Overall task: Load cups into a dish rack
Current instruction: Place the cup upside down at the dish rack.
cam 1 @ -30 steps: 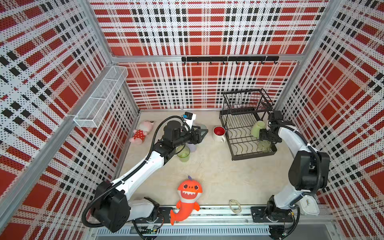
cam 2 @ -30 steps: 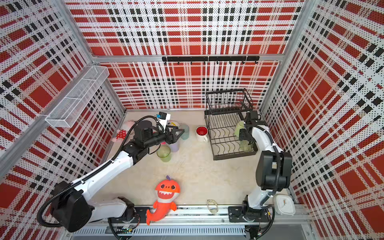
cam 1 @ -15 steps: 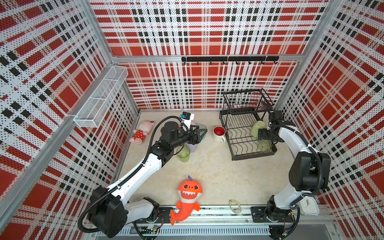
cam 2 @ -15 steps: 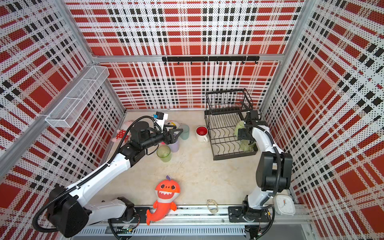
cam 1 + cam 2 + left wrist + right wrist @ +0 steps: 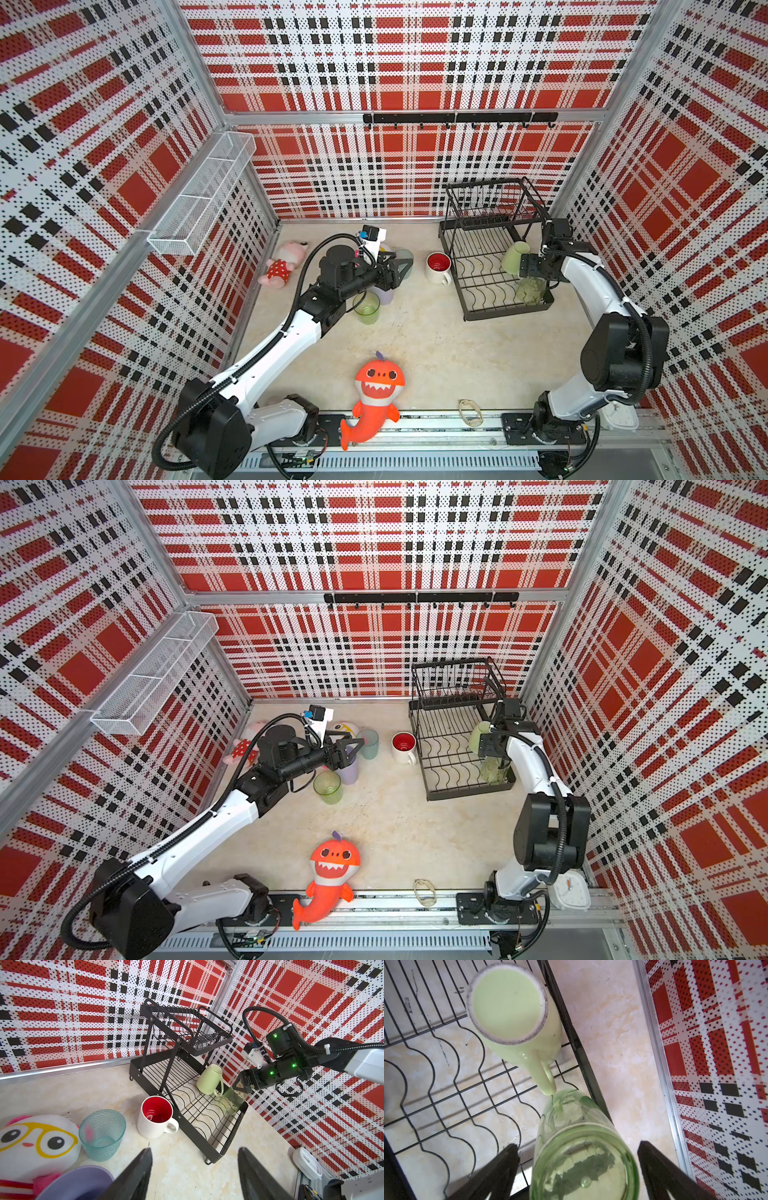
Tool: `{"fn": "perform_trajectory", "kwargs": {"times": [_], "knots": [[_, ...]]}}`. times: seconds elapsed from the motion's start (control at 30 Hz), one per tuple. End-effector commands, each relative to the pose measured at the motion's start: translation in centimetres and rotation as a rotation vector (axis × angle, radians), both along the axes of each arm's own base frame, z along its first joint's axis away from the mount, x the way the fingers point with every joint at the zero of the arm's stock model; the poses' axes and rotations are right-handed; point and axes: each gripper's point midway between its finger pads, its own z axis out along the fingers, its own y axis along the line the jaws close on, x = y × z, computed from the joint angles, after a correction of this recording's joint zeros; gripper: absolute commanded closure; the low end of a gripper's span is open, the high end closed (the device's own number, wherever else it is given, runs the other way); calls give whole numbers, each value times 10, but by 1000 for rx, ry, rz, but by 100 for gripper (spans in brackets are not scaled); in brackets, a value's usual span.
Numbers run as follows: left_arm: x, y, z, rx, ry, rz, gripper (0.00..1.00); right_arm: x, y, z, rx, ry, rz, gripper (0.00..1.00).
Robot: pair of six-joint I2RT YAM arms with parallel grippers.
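Right wrist view: in a lower corner of the dish rack (image 5: 577, 1043), the right gripper (image 5: 577, 1146) holds its jaws apart around an upturned green tumbler (image 5: 583, 1167) just beside the pale-green mug (image 5: 508, 1012); a skewed retreat could topple it. The left gripper (image 5: 194, 1149), open and empty, could knock the lavender cup (image 5: 79, 1182) close by on the table (image 5: 193, 1178).

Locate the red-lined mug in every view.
Top view: mug upright on the table, just left of the rack.
Top view: same place, left of the rack.
Left wrist: mid-picture, between teal cup and rack.
Right wrist: not in it.
Shared landmark: the rack, seen in all four.
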Motion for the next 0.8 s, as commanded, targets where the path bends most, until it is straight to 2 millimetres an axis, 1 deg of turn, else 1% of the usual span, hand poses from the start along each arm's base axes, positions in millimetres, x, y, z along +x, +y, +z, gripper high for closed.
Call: {"fn": "perform_trajectory", "kwargs": {"times": [0.0, 0.1, 0.17, 0.3, 0.33, 0.4, 0.5, 0.63, 0.67, 0.7, 0.73, 0.77], "knots": [[0, 7, 2, -2, -5, 28, 31, -9, -2, 20, 1, -59, -27, 6], [3, 12, 0, 5, 1, 60, 30, -13, -5, 35, -14, -110, -46, 1], [8, 20, -1, 3, 9, 102, 29, -14, -7, 48, -20, -142, -55, 0], [20, 48, -13, 21, 58, 224, 28, -13, -2, 84, -9, -264, -35, 0], [23, 55, -16, 29, 74, 248, 25, -14, -2, 95, -9, -307, -38, 0], [25, 67, -24, 48, 103, 290, 23, -16, -2, 115, -6, -388, -49, 0], [26, 85, -37, 88, 150, 355, 22, -20, 5, 136, 17, -514, -24, 0], [20, 111, -54, 82, 249, 436, 21, -33, -1, 157, -8, -659, -65, 0], [18, 116, -58, 65, 270, 456, 19, -37, -1, 161, -5, -689, -72, 0], [16, 124, -62, 49, 294, 480, 18, -40, 0, 164, -1, -721, -65, 0], [13, 131, -68, 40, 318, 501, 17, -41, 10, 166, 31, -749, -20, 0], [9, 133, -72, 36, 334, 511, 15, -42, 14, 167, 46, -772, 1, 0]]}}
